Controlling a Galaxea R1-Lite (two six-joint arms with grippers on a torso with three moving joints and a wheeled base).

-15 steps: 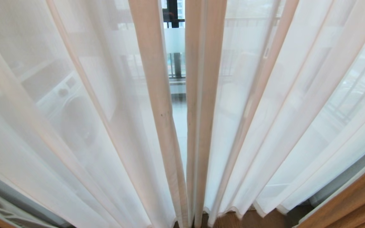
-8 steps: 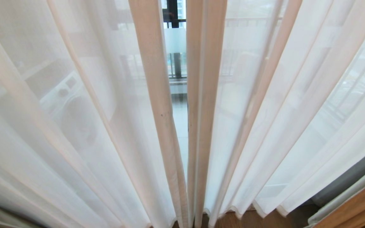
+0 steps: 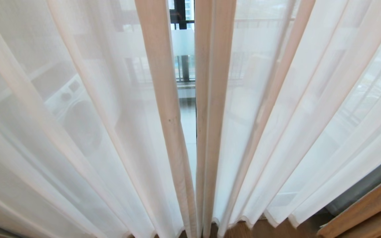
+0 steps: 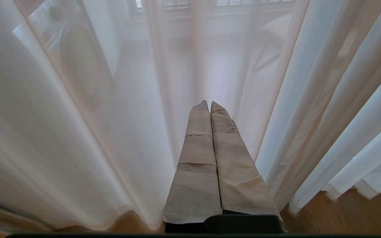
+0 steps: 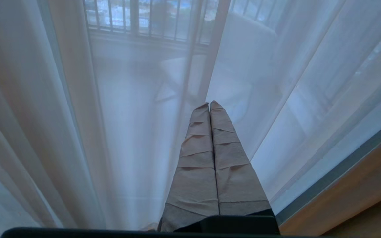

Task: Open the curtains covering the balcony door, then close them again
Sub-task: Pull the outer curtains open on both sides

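Curtains (image 3: 157,99): sheer white panels with beige hems, hanging to the wooden floor (image 3: 270,229); they fill the head view, with a narrow gap at centre.
Balcony door (image 3: 182,39): dark frame and frosted band visible through that gap.
Left gripper (image 4: 209,105): tape-wrapped fingers pressed together, holding nothing, tips right at the sheer folds.
Right gripper (image 5: 209,105): fingers pressed together, empty, pointing at the sheer fabric.
Behind the fabric: washing machine (image 3: 78,122) on the left, railing (image 5: 137,16) beyond.

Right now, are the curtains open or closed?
Almost closed: the curtains hang spread, with only a narrow gap showing the door.
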